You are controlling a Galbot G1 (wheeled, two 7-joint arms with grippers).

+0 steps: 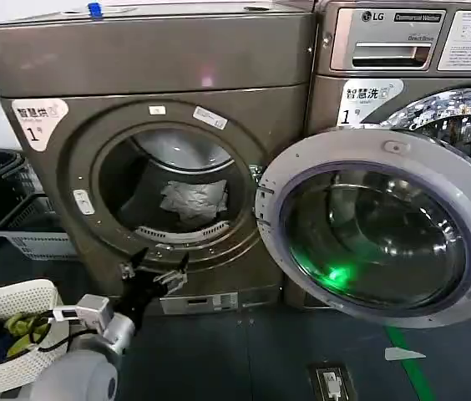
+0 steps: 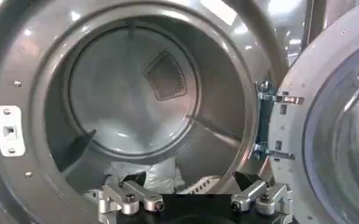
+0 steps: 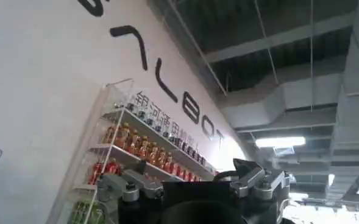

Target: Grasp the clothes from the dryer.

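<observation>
The dryer (image 1: 148, 63) is the bronze-grey machine on the left, and its round porthole stands open. Inside, the clothes (image 1: 192, 200) lie as a pale, wrinkled heap low in the drum. My left gripper (image 1: 154, 267) hangs just below and in front of the porthole's lower rim, open and holding nothing. The left wrist view looks into the drum: the clothes (image 2: 149, 173) sit just beyond the left gripper (image 2: 190, 182), near one of its fingers (image 2: 133, 181). My right gripper (image 3: 191, 173) is open and empty, pointing up at a wall, away from the dryer.
The dryer's glass door (image 1: 377, 234) is swung wide to the right, in front of the LG machine (image 1: 402, 50). A white basket (image 1: 18, 301) with dark and yellow-green garments stands at lower left, and a grey basket (image 1: 31, 225) behind it. A bottle shelf (image 3: 130, 146) lines the wall.
</observation>
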